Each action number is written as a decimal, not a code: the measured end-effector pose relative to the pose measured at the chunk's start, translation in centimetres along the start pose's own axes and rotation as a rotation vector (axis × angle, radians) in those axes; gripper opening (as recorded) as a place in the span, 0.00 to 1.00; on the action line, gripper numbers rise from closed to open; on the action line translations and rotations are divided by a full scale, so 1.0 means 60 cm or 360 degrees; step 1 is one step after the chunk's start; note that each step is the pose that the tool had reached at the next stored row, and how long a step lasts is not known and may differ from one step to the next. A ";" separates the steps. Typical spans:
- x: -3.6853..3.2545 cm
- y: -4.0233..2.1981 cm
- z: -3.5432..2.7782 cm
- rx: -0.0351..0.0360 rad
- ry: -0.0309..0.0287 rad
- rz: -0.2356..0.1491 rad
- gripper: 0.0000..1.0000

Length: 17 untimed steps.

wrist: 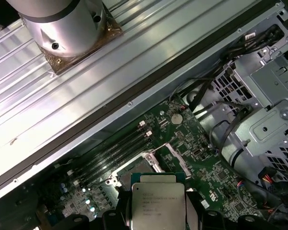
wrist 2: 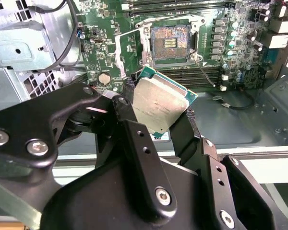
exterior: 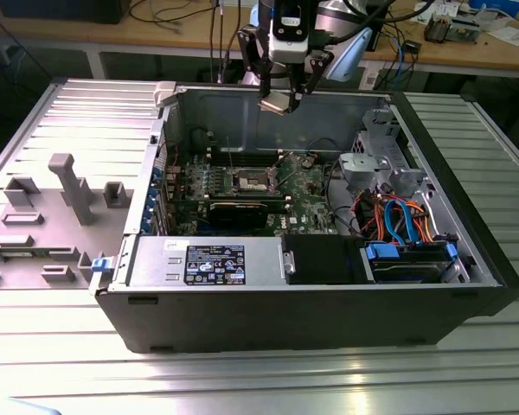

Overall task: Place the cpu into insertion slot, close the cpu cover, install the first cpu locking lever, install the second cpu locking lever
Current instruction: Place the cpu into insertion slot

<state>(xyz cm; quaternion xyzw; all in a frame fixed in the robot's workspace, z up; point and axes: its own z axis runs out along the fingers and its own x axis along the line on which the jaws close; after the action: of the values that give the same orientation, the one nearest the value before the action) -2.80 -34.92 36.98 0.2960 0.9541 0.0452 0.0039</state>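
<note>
The cpu (wrist 2: pixel 159 106) tight in the pincer (wrist 2: pixel 156 111), tilted, above the bare insertion slot (wrist 2: pixel 170 44)

The exterior view looks down from high and well back, across the open computer case (exterior: pixel 285 320), with the insertion slot (exterior: pixel 251 181) mid-picture. Both wrist views hang close above that slot (wrist 2: pixel 170 44) (the held cpu (wrist 2: pixel 158 103) in their foreground) and face opposite ways across it. The first wrist view also takes in the case wall and the table (wrist: pixel 158 57) beyond the slot.
</note>
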 end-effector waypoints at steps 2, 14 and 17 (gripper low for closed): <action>0.000 0.000 0.000 0.0000 -0.00002 0.0001 0.55; 0.000 0.000 0.000 -0.0001 -0.00050 0.0056 0.55; 0.000 0.000 0.000 -0.0002 -0.00093 0.0104 0.55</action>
<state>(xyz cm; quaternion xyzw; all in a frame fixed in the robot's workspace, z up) -2.80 -34.92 36.96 0.3271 0.9439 0.0450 0.0054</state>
